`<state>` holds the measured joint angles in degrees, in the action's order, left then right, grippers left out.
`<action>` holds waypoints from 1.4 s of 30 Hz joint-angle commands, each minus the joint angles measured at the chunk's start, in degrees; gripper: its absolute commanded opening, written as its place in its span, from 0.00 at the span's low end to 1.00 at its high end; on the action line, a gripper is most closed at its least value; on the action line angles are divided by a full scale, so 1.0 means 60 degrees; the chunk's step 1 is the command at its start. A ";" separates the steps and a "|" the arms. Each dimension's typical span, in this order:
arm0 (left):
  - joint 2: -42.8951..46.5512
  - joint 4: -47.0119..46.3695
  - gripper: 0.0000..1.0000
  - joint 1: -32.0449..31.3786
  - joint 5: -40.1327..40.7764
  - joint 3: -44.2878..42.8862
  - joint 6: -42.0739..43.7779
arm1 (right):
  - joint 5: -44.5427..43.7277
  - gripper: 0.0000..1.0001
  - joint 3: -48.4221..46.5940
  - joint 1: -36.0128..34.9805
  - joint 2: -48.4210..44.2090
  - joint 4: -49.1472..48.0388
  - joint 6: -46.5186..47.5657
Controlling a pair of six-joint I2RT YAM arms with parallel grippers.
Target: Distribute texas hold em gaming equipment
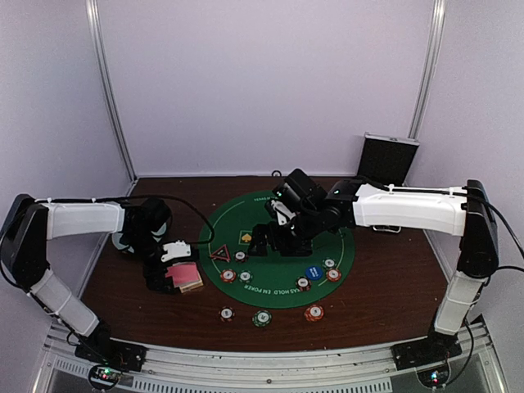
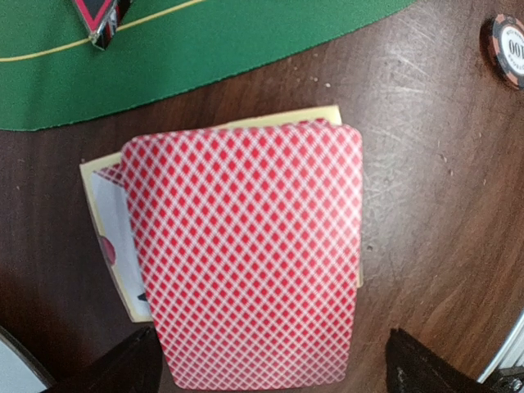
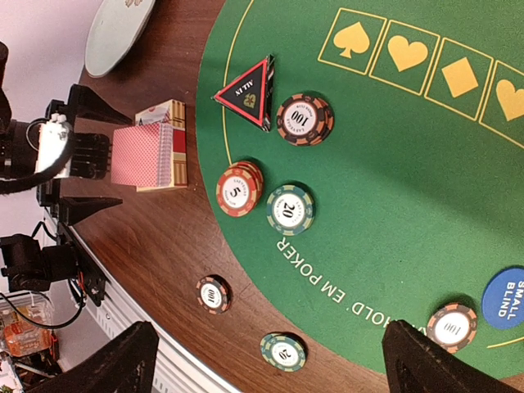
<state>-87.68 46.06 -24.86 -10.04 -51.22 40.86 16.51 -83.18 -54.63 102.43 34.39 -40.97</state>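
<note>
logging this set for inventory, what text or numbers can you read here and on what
"ALL IN": triangular marker
"100": brown chip
"5": red chip
"20": green chip
"SMALL BLIND": blue button
"HOLD EM POKER": green mat
Lettering around the chips' rims: too small to read.

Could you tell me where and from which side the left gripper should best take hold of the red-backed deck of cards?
Probably from straight above, pinching the deck across its two long edges. It lies flat on its box, so those edges stand clear of the table, and the left gripper, open, straddles that narrower width.
</note>
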 commanded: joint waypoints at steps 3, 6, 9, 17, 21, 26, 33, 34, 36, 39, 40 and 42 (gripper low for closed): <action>-0.0248 -0.0452 0.98 -0.0054 0.0092 0.0150 0.0161 | 0.0023 0.99 0.0077 -0.0021 -0.0329 -0.0131 -0.0129; -0.0294 -0.0623 0.98 -0.0058 0.0190 0.0186 0.0124 | 0.0032 0.99 0.0078 -0.0022 -0.0329 -0.0133 -0.0128; -0.0331 -0.0831 0.97 -0.0054 0.0271 0.0201 0.0029 | 0.0046 1.00 0.0112 -0.0024 -0.0330 -0.0152 -0.0144; -0.0489 -0.1134 0.98 -0.0060 0.0339 0.0296 -0.0155 | 0.0059 0.99 0.0170 -0.0035 -0.0331 -0.0191 -0.0151; -0.0462 -0.1328 0.98 -0.0052 0.0343 0.0469 -0.0086 | 0.0093 0.99 0.0210 -0.0043 -0.0338 -0.0229 -0.0159; -0.0475 -0.1360 0.97 -0.0048 0.0285 0.0529 -0.0002 | 0.0130 0.99 0.0252 -0.0036 -0.0333 -0.0277 -0.0162; -0.0602 -0.1311 0.98 -0.0048 0.0196 0.0415 -0.0066 | 0.0155 0.99 0.0306 -0.0035 -0.0340 -0.0304 -0.0171; -0.0617 -0.1302 0.97 -0.0046 0.0163 0.0410 -0.0064 | 0.0173 1.00 0.0307 -0.0035 -0.0332 -0.0304 -0.0160; -0.0657 -0.1266 0.98 -0.0046 0.0107 0.0392 -0.0057 | 0.0177 0.99 0.0315 -0.0042 -0.0329 -0.0298 -0.0159; -0.0742 -0.1236 0.98 -0.0046 0.0074 0.0385 -0.0047 | 0.0177 0.99 0.0349 -0.0035 -0.0357 -0.0299 -0.0152; -0.0752 -0.1287 0.98 -0.0046 0.0119 0.0401 -0.0063 | 0.0177 0.99 0.0361 -0.0035 -0.0378 -0.0294 -0.0145; -0.0728 -0.1434 0.97 -0.0031 0.0180 0.0459 -0.0088 | 0.0177 0.99 0.0408 -0.0041 -0.0414 -0.0320 -0.0144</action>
<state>-91.09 39.07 -24.86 -8.12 -48.34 40.42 17.19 -81.82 -54.65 102.41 33.52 -41.82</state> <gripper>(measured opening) 0.976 0.994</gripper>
